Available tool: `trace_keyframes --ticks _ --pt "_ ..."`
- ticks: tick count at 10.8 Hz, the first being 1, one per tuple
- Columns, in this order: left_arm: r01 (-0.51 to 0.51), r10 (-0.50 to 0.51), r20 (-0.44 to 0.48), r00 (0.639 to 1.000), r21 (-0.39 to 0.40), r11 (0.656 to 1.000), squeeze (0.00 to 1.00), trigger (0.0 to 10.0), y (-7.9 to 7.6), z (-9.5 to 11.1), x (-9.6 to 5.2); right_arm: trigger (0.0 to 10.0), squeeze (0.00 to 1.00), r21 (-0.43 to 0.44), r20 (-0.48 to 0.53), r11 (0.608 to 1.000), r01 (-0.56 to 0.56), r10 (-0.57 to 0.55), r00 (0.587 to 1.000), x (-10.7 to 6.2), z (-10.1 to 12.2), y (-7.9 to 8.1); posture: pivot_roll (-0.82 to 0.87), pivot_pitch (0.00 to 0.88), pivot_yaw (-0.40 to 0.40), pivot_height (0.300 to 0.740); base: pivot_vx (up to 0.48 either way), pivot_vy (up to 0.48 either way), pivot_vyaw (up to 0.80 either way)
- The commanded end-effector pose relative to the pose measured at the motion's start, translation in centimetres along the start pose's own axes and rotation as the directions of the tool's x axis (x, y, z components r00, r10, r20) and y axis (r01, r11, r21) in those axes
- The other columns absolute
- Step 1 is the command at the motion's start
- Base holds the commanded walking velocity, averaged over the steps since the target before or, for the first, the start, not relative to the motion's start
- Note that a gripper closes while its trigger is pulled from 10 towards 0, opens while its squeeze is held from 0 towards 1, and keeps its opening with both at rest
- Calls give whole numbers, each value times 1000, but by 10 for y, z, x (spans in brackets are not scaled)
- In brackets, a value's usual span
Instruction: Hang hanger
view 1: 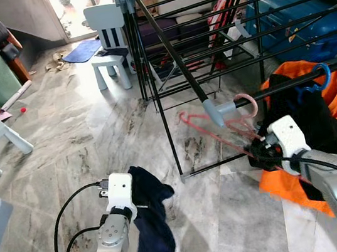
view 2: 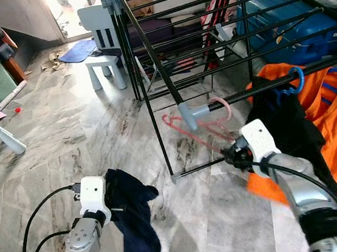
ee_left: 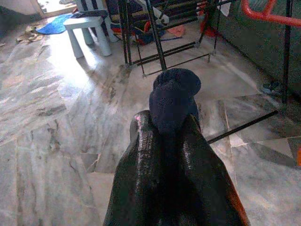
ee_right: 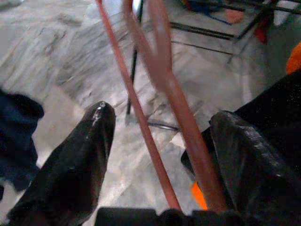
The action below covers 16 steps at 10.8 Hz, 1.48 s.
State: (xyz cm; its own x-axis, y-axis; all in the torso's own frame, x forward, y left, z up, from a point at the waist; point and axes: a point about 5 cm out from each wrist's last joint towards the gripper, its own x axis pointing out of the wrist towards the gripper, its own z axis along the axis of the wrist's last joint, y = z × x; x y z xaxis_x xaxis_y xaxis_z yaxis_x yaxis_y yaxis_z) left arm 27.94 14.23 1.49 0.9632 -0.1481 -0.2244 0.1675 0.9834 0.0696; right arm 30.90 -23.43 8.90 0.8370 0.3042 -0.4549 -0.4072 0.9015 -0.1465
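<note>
Hanging by its hook on the rail of the drying rack (view 1: 163, 44), the pink hanger (view 1: 223, 132) slants with its long axis running from about 10 o'clock down to 4 o'clock. The right gripper (ee_right: 160, 136) sits at its lower end, fingers spread, the hanger's bars passing between them untouched (so the hanger looks to rest on the rail alone). It is by far the nearer arm. The left gripper (ee_left: 171, 127), low at 8 o'clock, is pressed together on a dark cloth (view 1: 151, 211).
</note>
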Motion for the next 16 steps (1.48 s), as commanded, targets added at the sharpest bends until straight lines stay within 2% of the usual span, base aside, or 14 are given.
trace_keyframes --ticks 1,2,3,4,8,13,16 --pt "-5 5 12 1000 26 1000 0 10000 5 4 1 10000 1000 -36 6 998 -45 45 999 -2 5 1 -64 20 78 740 0 0 0" --pt "-7 7 11 1000 26 1000 0 10000 5 4 1 4235 294 -62 -17 997 -55 54 998 -4 4 -5 -62 20 77 740 0 0 0" --pt "-7 7 11 1000 26 1000 0 10000 5 4 1 1059 129 -62 -20 997 -45 44 999 -4 5 -10 -60 20 77 740 0 0 0" --pt "-8 8 8 1000 25 1000 0 10000 6 3 0 0 0 -81 -27 995 -54 52 998 -5 7 -15 -58 20 77 740 0 0 0" --pt "-6 6 7 1000 20 1000 0 10000 4 2 -1 0 0 -126 -19 991 -36 34 999 1 22 -30 -55 21 70 740 0 0 0" --pt "-12 12 5 1000 16 1000 0 10000 4 1 -1 0 0 -134 -77 983 -124 114 990 0 14 -30 -54 22 65 740 0 0 0" --pt "-9 9 3 1000 15 1000 0 10000 4 1 -1 0 0 -127 -64 987 -100 92 994 0 15 -33 -54 21 64 740 0 0 0"
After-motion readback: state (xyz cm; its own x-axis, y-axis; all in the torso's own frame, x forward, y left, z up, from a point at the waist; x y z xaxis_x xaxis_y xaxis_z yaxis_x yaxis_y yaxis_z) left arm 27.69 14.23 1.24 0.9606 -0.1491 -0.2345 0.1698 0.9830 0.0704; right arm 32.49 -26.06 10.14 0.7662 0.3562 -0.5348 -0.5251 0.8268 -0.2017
